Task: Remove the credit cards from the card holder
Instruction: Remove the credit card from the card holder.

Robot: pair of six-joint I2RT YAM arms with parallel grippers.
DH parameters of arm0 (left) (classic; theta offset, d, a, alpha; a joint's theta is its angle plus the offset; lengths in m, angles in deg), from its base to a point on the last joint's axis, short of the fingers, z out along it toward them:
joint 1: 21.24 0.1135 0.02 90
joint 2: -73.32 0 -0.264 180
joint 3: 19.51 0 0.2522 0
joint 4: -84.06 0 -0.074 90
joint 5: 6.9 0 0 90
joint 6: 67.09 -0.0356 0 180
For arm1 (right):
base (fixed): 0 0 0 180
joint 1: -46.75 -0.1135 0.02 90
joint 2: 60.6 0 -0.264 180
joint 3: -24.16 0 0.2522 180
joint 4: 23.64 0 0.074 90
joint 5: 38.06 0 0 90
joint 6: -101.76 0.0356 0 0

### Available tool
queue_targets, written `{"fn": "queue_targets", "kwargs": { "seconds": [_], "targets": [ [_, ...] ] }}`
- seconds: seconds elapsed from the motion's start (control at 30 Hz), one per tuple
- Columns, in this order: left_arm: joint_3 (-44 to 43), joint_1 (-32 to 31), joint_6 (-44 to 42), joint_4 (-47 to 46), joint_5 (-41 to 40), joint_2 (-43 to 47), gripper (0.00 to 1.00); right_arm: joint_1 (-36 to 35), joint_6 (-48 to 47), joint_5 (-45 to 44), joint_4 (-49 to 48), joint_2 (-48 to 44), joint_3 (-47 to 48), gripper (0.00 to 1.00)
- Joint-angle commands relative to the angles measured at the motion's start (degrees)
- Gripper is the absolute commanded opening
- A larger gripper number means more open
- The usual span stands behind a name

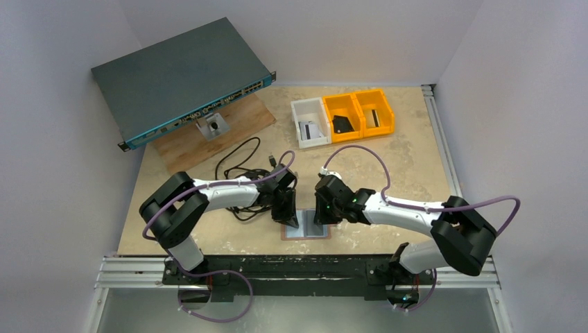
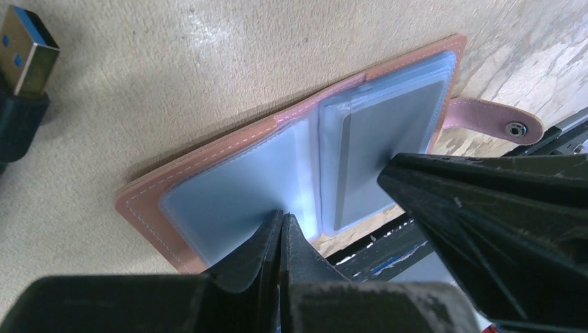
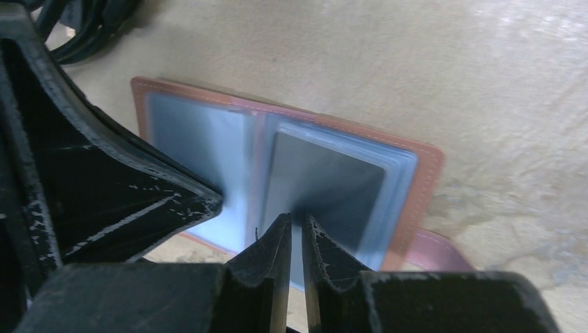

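Down at the table's near edge, the card holder (image 1: pixel 306 229) lies open and flat, its long axis running left to right. The left gripper (image 2: pixel 281 229) is pinched together on a clear pocket's near edge. The right gripper (image 3: pixel 297 232), nearly together, is over the dark grey card (image 3: pixel 326 187) in the right-hand pockets.

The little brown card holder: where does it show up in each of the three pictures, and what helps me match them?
Top view: the card holder lies open at the table's near edge, low centre, between both grippers.
Left wrist view: card holder fills the middle, tilted, snap tab upper right.
Right wrist view: card holder sits centre, tab lower right.
Shared landmark: the dark grey card in its clear pocket.
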Motion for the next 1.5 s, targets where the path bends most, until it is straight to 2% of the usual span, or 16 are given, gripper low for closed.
{"fn": "queue_targets", "kwargs": {
  "seconds": [0.0,0.23,0.47,0.67,0.8,0.93,1.0,1.47],
  "targets": [
    [-0.92,-0.57,-1.08,1.87,-3.65,-1.70,0.00,-2.28,1.29,-1.55,-0.94,3.75,1.60,0.11],
    [-1.19,-0.83,-2.01,1.07,-2.63,-0.71,0.00,-2.73,2.61,0.26,-3.27,5.87,0.83,0.10],
    [-4.49,-2.79,-4.68,2.36,-2.70,2.46,0.10,-2.31,4.01,-3.13,3.31,-4.13,3.15,0.22],
    [-7.56,-4.08,-4.86,2.78,-2.74,2.02,0.11,0.07,4.21,-5.41,7.07,-9.71,1.31,0.25],
    [-8.92,-4.36,-4.47,2.13,-1.95,0.17,0.09,2.13,4.38,-3.66,5.90,-11.40,-2.13,0.25],
    [-9.46,-4.47,-4.24,2.77,-3.23,-1.26,0.00,3.71,4.39,-1.24,3.76,-12.30,-4.67,0.25],
    [-9.22,-4.47,-4.24,2.28,-3.36,-2.13,0.00,5.42,4.30,-0.39,2.60,-12.27,-5.35,0.25],
    [-9.24,-4.65,-3.71,4.23,-6.00,-7.67,0.00,4.56,4.66,2.05,-0.22,-11.61,-7.21,0.29]
  ]
}}
